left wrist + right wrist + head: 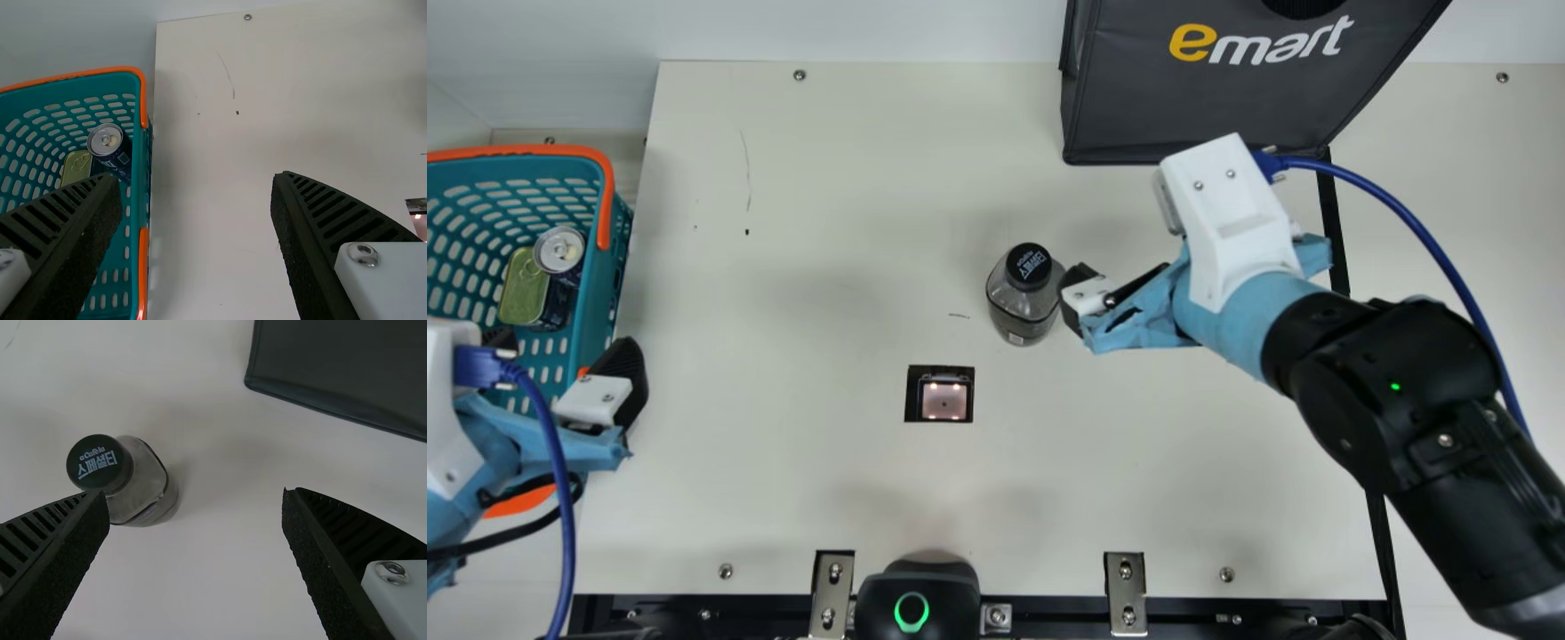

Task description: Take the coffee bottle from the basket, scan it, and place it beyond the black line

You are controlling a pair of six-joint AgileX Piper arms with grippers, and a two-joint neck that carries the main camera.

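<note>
Main view: the coffee bottle stands on the table between the scanner and the black line, I think so my right gripper can reach it. That gripper is wide open and empty, and so is my left gripper. The basket has a can and a flat tin inside.
</note>
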